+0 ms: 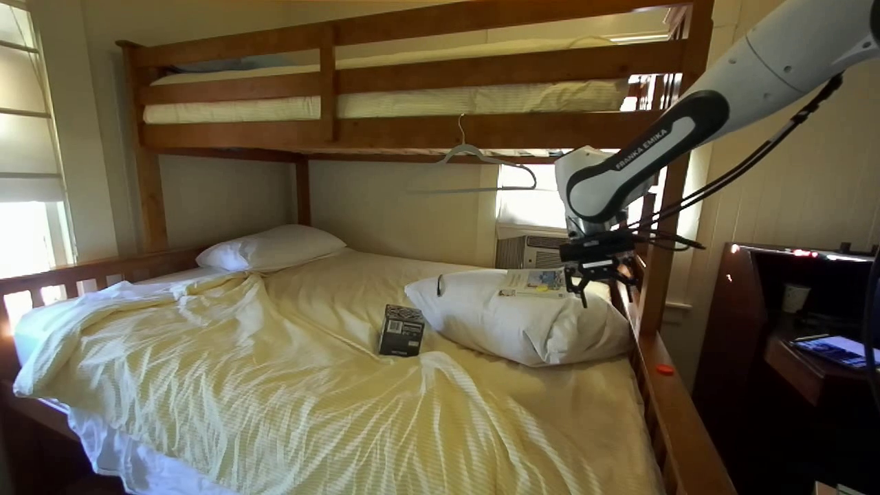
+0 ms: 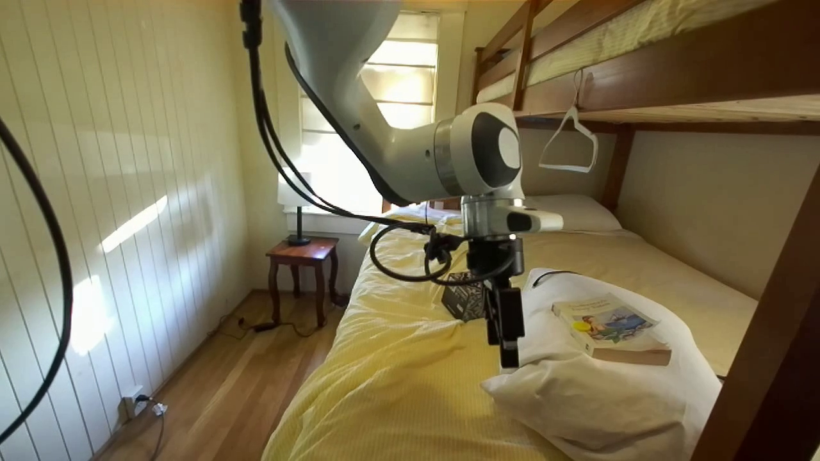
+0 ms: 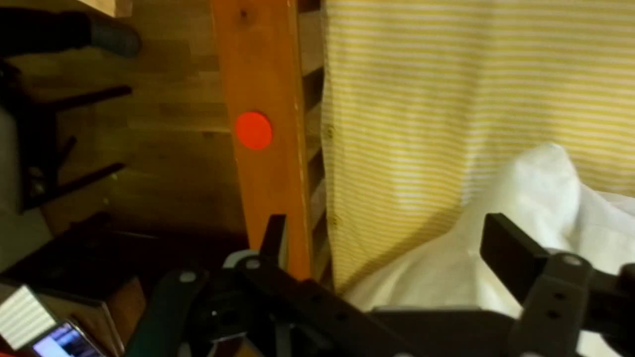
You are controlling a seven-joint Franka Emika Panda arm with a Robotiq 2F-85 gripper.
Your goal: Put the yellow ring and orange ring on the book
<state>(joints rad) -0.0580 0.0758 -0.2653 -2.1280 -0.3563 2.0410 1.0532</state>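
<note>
Wooden bed rail (image 3: 278,191) with the orange disc (image 3: 254,130) on it, well apart from the wide-spread claw (image 3: 384,243).

In an exterior view, a yellow disc (image 2: 582,326) lies on the book (image 2: 618,323) atop the pillow (image 2: 596,397), pincer (image 2: 503,355) pointing down.

Both exterior views share my arm (image 2: 442,155).
An exterior view faces the upper bunk (image 1: 412,130); an exterior view looks along the bed (image 2: 384,390); my wrist view, closest, looks down past parted jaws.
</note>
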